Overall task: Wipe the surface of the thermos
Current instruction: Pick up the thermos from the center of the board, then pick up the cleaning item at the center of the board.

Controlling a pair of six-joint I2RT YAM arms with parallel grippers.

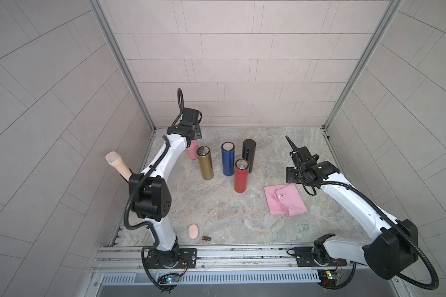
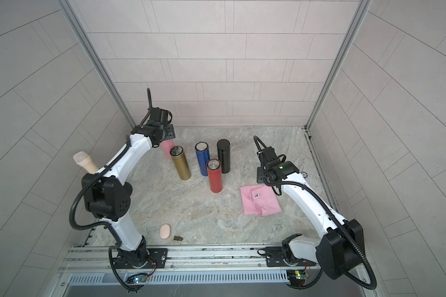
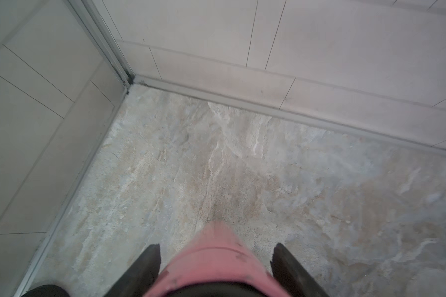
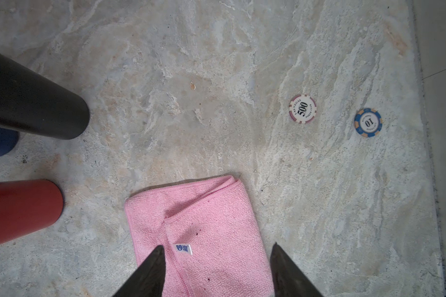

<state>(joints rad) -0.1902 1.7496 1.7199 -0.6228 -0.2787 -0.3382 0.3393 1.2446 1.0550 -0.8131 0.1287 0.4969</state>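
dial convention: we read clock directions on the stone-patterned tabletop in the top views, with 12 o'clock at the far edge.
pink thermos: it sits at about 10 o'clock on the table, near the far-left corner. It is largely hidden under the left wrist in both top views. We cannot tell whether its base rests on the surface.
left gripper: its jaws are closed onto the pink thermos. In the left wrist view the body fills the space between the two dark fingers.
right gripper: its jaws are spread and hold nothing. It hangs over the far edge of the pink cloth, and we cannot tell whether the tips touch it.
pink cloth, position: it lies folded flat at about 4 o'clock from the red thermos, apart from it, with its label facing up.
other thermoses: the gold thermos stands just beside the pink thermos, at its 4 o'clock. The blue thermos and the black thermos stand at 11 and 1 o'clock of the red thermos. All four are upright.
small items: a white poker chip and a blue poker chip show in the right wrist view. A pink oval pad lies at about 7 o'clock on the table.
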